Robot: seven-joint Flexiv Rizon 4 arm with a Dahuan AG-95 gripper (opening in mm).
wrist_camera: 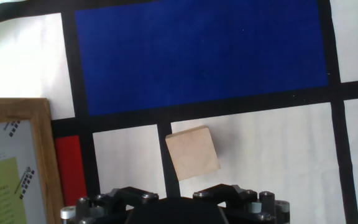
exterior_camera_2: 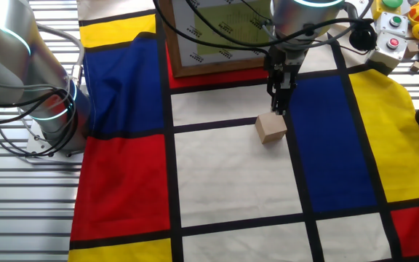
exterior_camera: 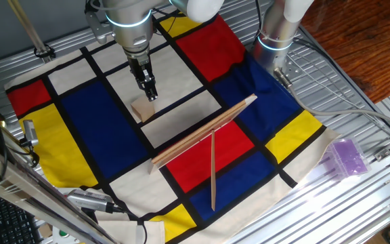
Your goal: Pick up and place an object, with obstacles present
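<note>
The small pale tan wooden block (exterior_camera: 143,109) lies on the colour-blocked cloth (exterior_camera: 100,135), well below the arm's two-finger gripper (exterior_camera: 150,93). To its right and nearer, the wood-framed board stands on edge across the cloth. The narrow wooden stick (exterior_camera: 213,171) runs from the board toward the near edge. A purple translucent box (exterior_camera: 346,156) sits far right, off the cloth on the metal table (exterior_camera: 357,203).

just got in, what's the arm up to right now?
The gripper hangs well above the small wooden block, which sits on a white panel of the colour-block cloth. The block is on the cloth, not held; the jaws are open. A framed board stands on edge close by, propped by a thin stick. A purple box lies off the cloth at the table edge.
</note>
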